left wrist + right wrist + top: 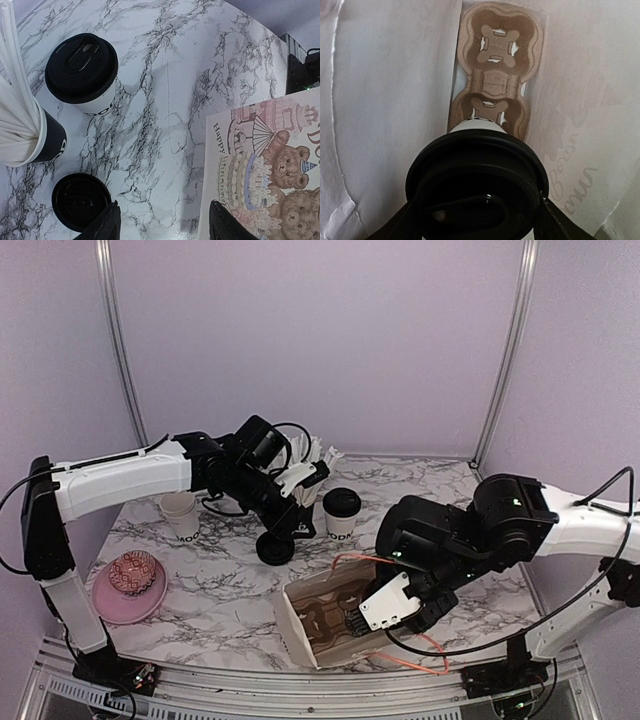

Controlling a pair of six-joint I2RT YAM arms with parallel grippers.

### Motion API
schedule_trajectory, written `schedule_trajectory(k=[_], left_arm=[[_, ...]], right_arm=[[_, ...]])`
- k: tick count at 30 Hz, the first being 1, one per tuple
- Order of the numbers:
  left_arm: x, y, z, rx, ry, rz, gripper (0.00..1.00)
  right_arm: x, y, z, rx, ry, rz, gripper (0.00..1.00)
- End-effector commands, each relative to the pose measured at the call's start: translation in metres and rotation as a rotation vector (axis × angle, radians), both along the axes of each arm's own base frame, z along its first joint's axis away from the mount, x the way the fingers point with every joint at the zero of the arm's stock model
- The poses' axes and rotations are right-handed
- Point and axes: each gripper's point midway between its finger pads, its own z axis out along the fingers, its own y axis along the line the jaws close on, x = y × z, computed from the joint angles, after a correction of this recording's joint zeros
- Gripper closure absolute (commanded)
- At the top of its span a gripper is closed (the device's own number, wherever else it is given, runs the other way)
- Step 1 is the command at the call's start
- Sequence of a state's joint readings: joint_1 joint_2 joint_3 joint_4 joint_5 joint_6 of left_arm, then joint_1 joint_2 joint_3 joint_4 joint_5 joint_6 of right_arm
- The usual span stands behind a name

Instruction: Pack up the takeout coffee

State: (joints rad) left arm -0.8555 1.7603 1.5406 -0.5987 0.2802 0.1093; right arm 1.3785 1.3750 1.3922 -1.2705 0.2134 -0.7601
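Progress: partway, with nothing seated yet. The cardboard carrier (pixel 492 75) in the bottom of the paper bag (pixel 296 628) shows both wells empty.

The right gripper (pixel 477 215) is down in the bag mouth, its fingers (pixel 400 227) clamped on either side of the held cup (pixel 477 170) just below its black lid. The cup hangs over the carrier's nearer well. I can't tell whether it touches the carrier.

To do, as I read it: seat that one, then fetch the rest from outside the bag.

The standing cup (pixel 81 70) is upright on the worktop (pixel 200 75), beyond the bag and well apart from it. A second black lid (pixel 80 200) sits nearer the bag (only the lid shows, so whether there's a cup under it is a guess).

The left gripper (pixel 164 205) hovers over bare worktop between that lid and the bag, fingers spread with nothing between them. The lid lies just beside one finger, outside the gap, so it needs a sideways shift before it can close.
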Motion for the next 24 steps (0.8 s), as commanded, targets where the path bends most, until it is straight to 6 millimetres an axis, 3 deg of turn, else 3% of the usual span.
schedule_trajectory(k=[1, 7, 15, 18, 24], left_arm=[[-0.005, -0.011, 0.001, -0.059, 0.042, -0.026, 0.39], [-0.011, -0.019, 0.004, -0.088, 0.065, -0.046, 0.39], [-0.019, -0.027, -0.014, -0.089, 0.136, -0.061, 0.39], [-0.024, -0.029, -0.024, -0.088, 0.163, -0.074, 0.39], [-0.035, -0.038, -0.045, -0.077, 0.229, -0.107, 0.41]], right_arm=[[-0.003, 0.016, 0.024, 0.143, -0.08, 0.049, 0.63], [-0.029, 0.005, 0.014, 0.148, -0.092, 0.168, 0.63], [-0.04, 0.001, -0.006, 0.116, -0.095, 0.248, 0.65], [-0.03, 0.003, -0.012, 0.12, -0.162, 0.234, 0.66], [-0.007, 0.005, -0.003, 0.132, -0.296, 0.181, 0.67]])
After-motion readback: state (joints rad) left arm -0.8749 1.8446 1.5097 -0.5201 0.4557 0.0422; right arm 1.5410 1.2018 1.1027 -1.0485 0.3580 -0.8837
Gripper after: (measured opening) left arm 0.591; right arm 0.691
